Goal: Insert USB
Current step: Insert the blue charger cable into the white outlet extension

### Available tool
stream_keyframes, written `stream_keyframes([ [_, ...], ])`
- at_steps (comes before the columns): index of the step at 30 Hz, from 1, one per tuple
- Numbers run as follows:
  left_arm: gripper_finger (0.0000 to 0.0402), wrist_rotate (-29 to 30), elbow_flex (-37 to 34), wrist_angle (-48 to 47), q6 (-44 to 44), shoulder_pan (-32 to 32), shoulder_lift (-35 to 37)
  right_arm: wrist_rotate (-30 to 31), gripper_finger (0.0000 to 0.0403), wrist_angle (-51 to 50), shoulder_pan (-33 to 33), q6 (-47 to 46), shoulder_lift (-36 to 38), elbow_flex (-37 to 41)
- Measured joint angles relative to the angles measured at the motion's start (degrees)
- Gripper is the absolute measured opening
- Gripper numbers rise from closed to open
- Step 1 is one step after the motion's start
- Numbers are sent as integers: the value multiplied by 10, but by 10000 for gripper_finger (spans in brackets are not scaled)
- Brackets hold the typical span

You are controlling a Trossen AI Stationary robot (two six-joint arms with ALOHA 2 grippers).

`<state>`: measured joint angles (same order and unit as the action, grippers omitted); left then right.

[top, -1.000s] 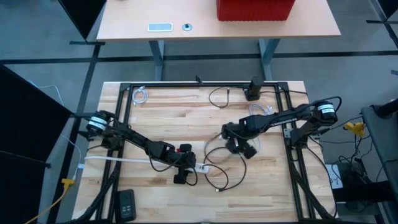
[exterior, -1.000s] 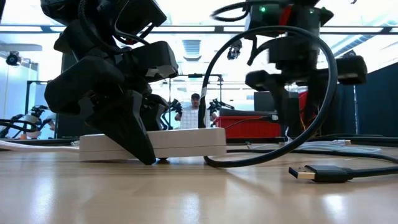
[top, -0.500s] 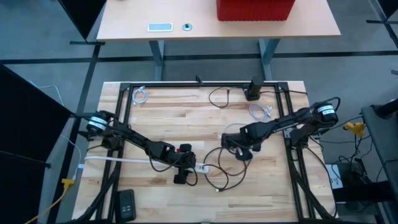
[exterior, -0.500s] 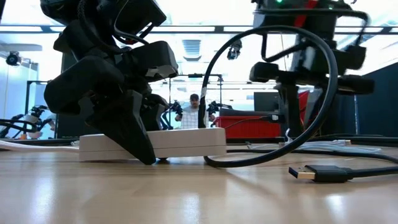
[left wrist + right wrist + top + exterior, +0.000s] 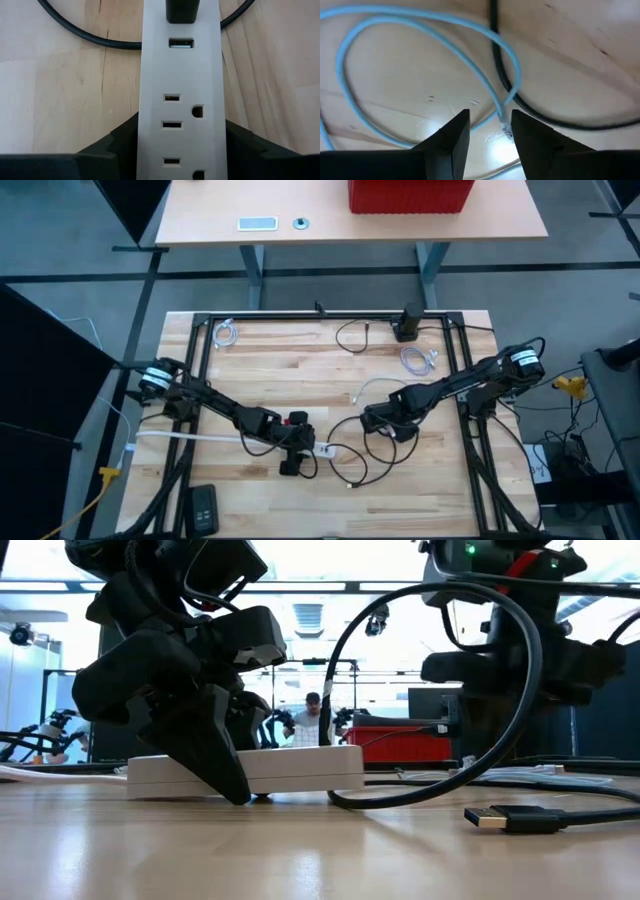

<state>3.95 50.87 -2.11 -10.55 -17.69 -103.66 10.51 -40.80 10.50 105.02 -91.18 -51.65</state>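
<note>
High view: overhead, slanting down, far enough to take in the whole table (image 5: pixel 300 390), both arms and the floor beyond; low view: at tabletop height, level across the wood into the room, very near the strip (image 5: pixel 245 770) and the loose plug (image 5: pixel 488 818); a person (image 5: pixel 313 718) shows far behind; left wrist view: faces down the strip (image 5: pixel 181 100) lengthwise, close, wood on both sides; right wrist view: faces the tabletop at close range, over a blue cable (image 5: pixel 420 45) crossing a black cable (image 5: pixel 520 95). Shared: strip appears in the high (image 5: pixel 322 448), low and left wrist views; black cable loop in all four.
</note>
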Motion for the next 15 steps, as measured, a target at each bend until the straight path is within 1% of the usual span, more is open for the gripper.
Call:
stream_keyframes([
  [4, 193, 0, 0, 0, -3, 0, 0, 0, 129, 18, 0, 56, 0, 8],
  [10, 193, 0, 0, 1, -4, 0, 0, -4, 118, 36, -2, 75, -2, 14],
  [15, 193, 1, 0, 2, -5, 0, 0, -5, 112, 59, -6, 102, -37, 14],
])
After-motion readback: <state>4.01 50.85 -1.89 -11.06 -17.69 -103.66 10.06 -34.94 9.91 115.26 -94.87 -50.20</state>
